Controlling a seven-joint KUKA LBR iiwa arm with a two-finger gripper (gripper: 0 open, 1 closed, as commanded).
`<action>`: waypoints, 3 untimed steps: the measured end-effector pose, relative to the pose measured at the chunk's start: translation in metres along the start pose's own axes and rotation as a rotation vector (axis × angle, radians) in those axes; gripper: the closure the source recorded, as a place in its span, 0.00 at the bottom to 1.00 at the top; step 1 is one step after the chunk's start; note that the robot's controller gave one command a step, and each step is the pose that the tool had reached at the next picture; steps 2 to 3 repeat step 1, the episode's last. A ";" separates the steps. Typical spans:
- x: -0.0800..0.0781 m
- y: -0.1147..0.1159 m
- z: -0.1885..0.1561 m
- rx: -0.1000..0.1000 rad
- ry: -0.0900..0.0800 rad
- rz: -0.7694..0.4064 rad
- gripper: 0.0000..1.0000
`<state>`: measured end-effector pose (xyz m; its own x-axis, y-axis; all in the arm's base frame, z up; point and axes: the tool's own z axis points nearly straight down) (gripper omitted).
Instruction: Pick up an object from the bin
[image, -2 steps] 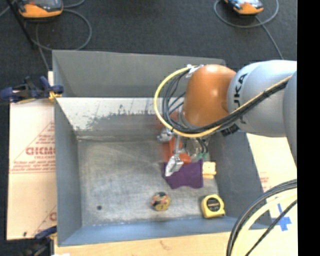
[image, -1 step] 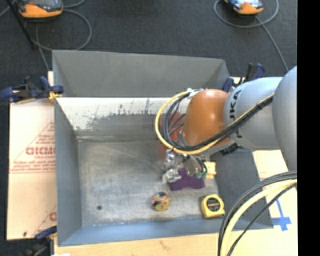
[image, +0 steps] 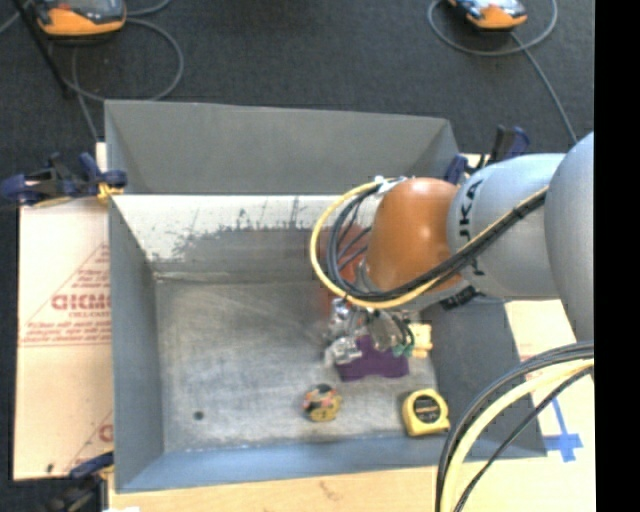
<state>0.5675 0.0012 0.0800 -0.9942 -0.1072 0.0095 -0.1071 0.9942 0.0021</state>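
Note:
My gripper (image: 345, 340) hangs below the orange wrist cover, right of the bin's middle, its metal fingertips low over the floor. A purple block-shaped thing (image: 375, 362) lies right beside and partly under the fingers, with a bit of green and yellow on its right side. Whether the fingers grip it I cannot tell. A small round multicoloured ball (image: 321, 403) rests on the floor just below the gripper. An orange-red thing (image: 345, 262) shows behind the cables, mostly hidden by the wrist cover.
A yellow and black tape measure (image: 424, 411) lies by the bin's front right corner. The arm and its looped cables cover the bin's right part. The left half of the bin floor shows bare grey metal.

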 end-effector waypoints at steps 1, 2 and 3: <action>-0.005 -0.002 -0.175 0.005 -0.022 0.012 1.00; -0.005 -0.002 -0.175 0.005 -0.022 0.012 1.00; -0.005 -0.002 -0.175 0.005 -0.022 0.012 1.00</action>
